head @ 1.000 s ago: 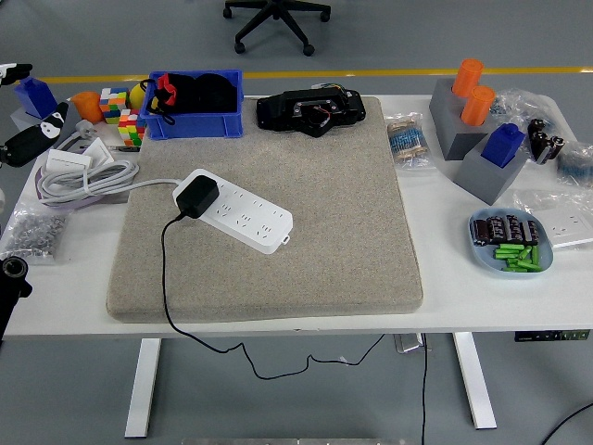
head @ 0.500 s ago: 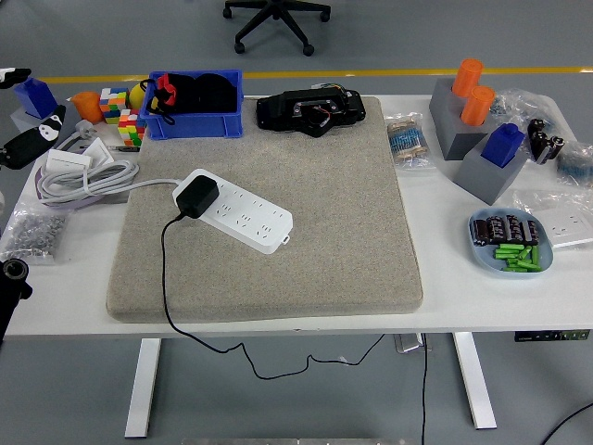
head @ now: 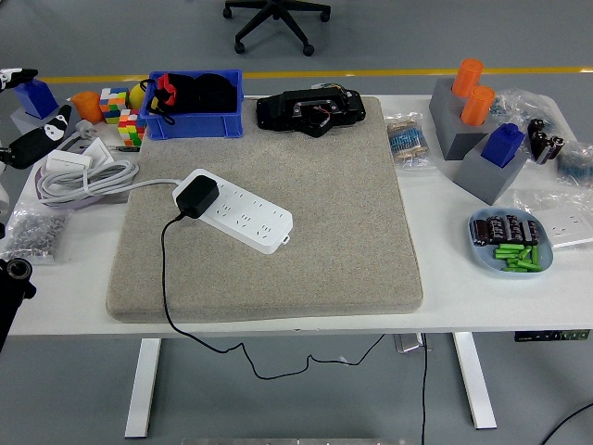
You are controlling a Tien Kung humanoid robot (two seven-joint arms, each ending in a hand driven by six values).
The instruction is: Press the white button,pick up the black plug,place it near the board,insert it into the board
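Left hand (head: pixel 28 139) barely moved at table's far-left edge, fingers can't tell; black plug (head: pixel 195 196) sits seated in white power strip (head: pixel 243 212) on mat, so reaching w/o clear grip risks dragging strip by cord.

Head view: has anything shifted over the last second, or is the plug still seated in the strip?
Only the left hand at the table's left edge moved, and barely; it holds nothing. The black plug stays seated at the left end of the white power strip on the grey mat, cord trailing off the near edge. Nothing else changed.
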